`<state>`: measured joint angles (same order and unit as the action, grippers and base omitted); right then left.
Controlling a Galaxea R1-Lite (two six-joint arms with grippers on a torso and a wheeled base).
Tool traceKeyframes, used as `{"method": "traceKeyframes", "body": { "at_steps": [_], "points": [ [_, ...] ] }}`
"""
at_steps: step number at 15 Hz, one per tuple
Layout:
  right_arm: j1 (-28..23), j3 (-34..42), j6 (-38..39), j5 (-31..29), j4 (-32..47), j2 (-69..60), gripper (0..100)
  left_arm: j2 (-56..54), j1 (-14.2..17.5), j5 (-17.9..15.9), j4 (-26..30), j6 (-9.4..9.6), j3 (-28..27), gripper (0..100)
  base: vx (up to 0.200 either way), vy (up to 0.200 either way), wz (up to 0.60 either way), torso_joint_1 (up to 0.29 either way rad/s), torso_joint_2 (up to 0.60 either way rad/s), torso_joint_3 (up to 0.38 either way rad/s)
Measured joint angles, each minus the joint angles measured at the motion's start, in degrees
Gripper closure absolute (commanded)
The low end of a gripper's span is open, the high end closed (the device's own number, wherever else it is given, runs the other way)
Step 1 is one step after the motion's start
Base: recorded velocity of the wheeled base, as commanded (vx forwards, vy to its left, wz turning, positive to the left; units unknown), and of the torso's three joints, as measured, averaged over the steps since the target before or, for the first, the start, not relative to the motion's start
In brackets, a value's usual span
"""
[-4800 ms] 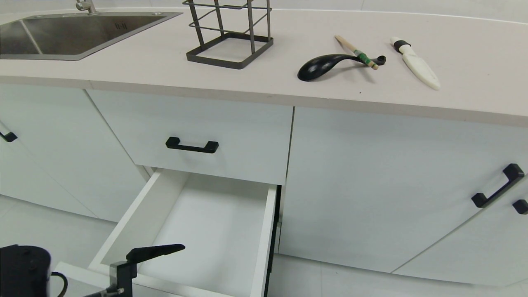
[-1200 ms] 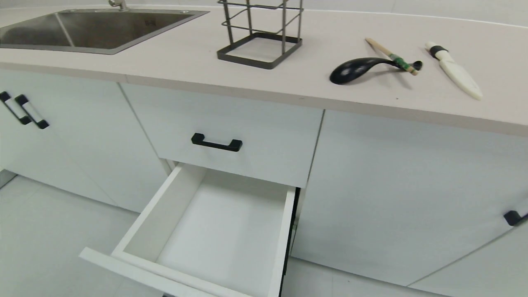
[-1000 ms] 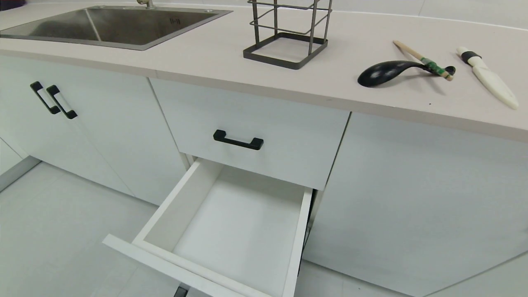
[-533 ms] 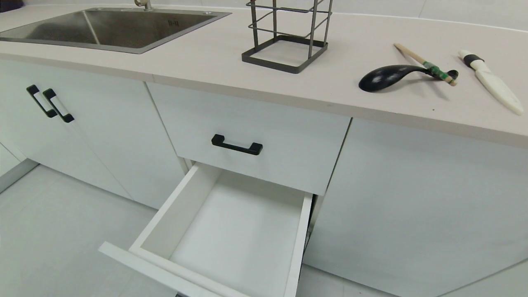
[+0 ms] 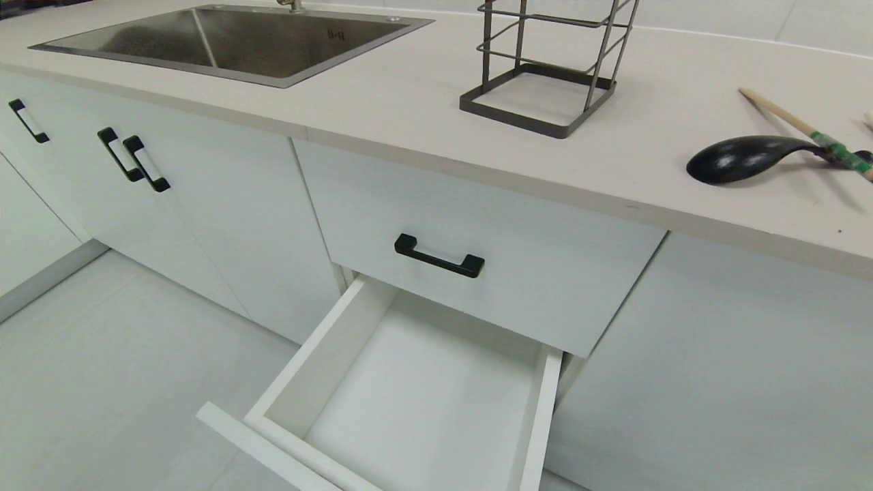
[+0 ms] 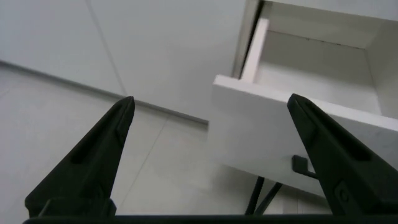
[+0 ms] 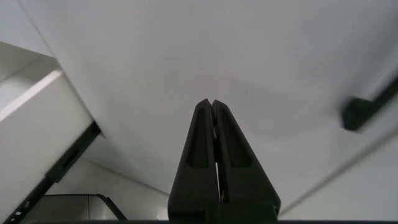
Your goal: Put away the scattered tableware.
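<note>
A black spoon (image 5: 743,158) lies on the counter (image 5: 409,116) at the far right, its handle crossing a wooden chopstick with a green band (image 5: 808,128). Below the counter a white drawer (image 5: 416,402) stands pulled out with nothing inside. My left gripper (image 6: 210,99) is open, well above the floor, facing a front corner of that drawer (image 6: 280,140). My right gripper (image 7: 212,103) is shut on nothing and faces a white cabinet door (image 7: 249,56) beside the drawer's side.
A dark wire rack (image 5: 545,75) stands on the counter above the drawers. A steel sink (image 5: 232,41) is set in at the left. A shut upper drawer with a black handle (image 5: 438,256) overhangs the pulled-out one. Another black handle (image 7: 367,109) sits near my right gripper.
The whole head picture has shifted: the camera has moved left and closer, so the counter items sit farther right. The tableware and the drawer themselves have not moved.
</note>
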<state>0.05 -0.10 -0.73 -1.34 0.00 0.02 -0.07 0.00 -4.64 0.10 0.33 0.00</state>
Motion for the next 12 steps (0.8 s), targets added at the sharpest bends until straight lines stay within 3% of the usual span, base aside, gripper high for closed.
{"method": "traceKeyframes", "body": {
  "at_steps": [3, 7, 12],
  "points": [
    [0.0, 0.0, 0.0, 0.0, 0.0, 0.0, 100, 0.0, 0.0, 0.0, 0.0, 0.00, 0.0, 0, 0.000, 0.000, 0.00, 0.059, -0.08, -0.026],
    [0.0, 0.0, 0.0, 0.0, 0.1, 0.0, 100, 0.0, 0.0, 0.0, 0.1, 0.02, 0.0, 0, 0.000, 0.000, 0.00, 0.231, -0.09, -0.121],
    [0.0, 0.0, 0.0, 0.0, 0.0, 0.0, 100, 0.0, 0.0, 0.0, -0.1, 0.02, 0.0, 0, 0.000, 0.000, 0.00, 0.221, -0.61, -0.217]
  ]
}}
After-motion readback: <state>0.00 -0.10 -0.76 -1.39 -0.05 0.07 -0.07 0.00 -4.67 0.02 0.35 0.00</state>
